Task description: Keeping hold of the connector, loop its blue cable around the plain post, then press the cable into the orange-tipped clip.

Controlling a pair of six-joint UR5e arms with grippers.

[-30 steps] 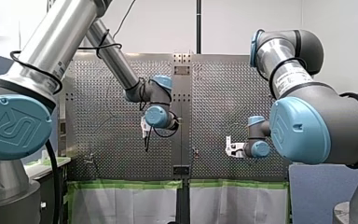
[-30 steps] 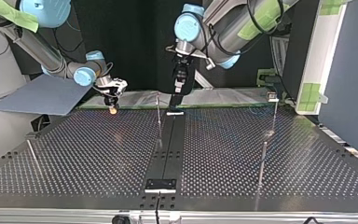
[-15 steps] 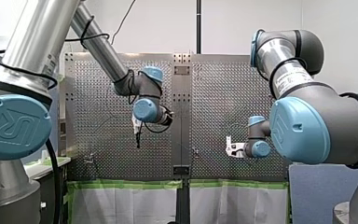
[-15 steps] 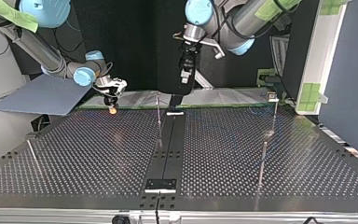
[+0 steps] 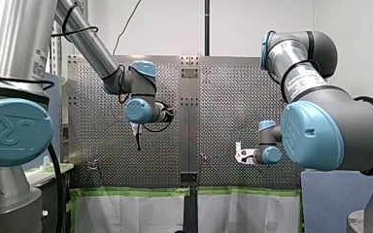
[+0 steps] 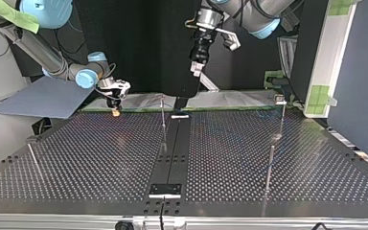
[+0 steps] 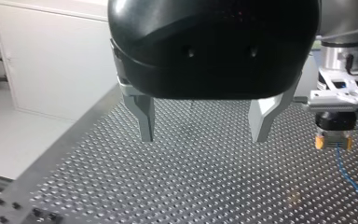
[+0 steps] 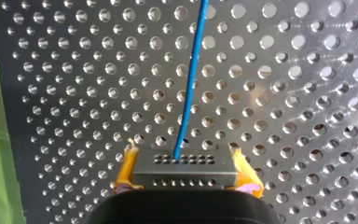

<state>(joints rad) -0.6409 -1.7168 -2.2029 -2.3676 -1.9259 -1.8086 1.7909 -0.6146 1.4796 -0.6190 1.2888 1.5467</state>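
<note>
My right gripper point(image 8: 185, 156) is clenched on the connector point(image 8: 185, 169) at the top view's far left edge. The cable point(image 8: 191, 79) trails away over the perforated table point(image 8: 307, 93). My left gripper point(image 7: 204, 126) gapes wide and empty, high above the far middle, with open room around it. The table lies below it.

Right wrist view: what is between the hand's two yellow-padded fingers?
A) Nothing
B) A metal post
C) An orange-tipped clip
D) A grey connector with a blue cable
D: the right hand is clamped on the grey connector, and the blue cable runs out of it across the perforated table.
</note>
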